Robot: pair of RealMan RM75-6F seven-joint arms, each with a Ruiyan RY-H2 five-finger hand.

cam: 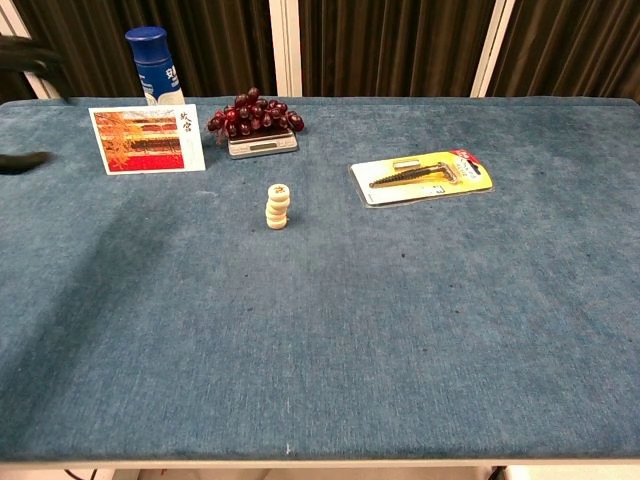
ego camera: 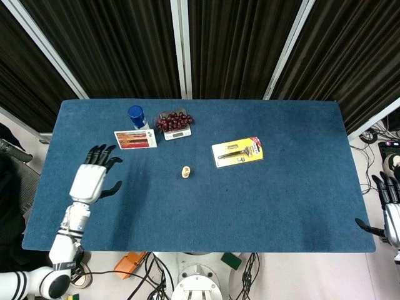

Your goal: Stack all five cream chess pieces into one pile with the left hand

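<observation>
- Dark curtains [ego camera: 237,44] hang behind one long table [ego camera: 281,187] covered in blue felt, and I take the pile of chess pieces near its middle as my landmark.
- Far to the left of the pile, over the table's left end, the left hand [ego camera: 90,178] hovers with its fingers spread and nothing in it; the chest view catches only dark fingertips at its left edge.
- One picture card [cam: 146,140] stands behind and left of the pile, with a red and orange print on it.
- One blue-capped bottle [cam: 154,64] stands further back than the card, also left of the pile.
- One small scale [cam: 262,143] sits behind the pile, slightly to its left, with one bunch of dark red grapes [cam: 255,113] resting on top of it.
- One pile of cream chess pieces [cam: 277,207] stands upright on the felt, untouched by either hand; I count about five discs, the top one marked in red.
- One yellow blister pack [cam: 429,176] holding a tool lies flat to the right of the pile and a little further back.
- Far right of the pile, off the table's right end, the right hand [ego camera: 389,212] hangs with fingers apart, holding nothing that I can see.
</observation>
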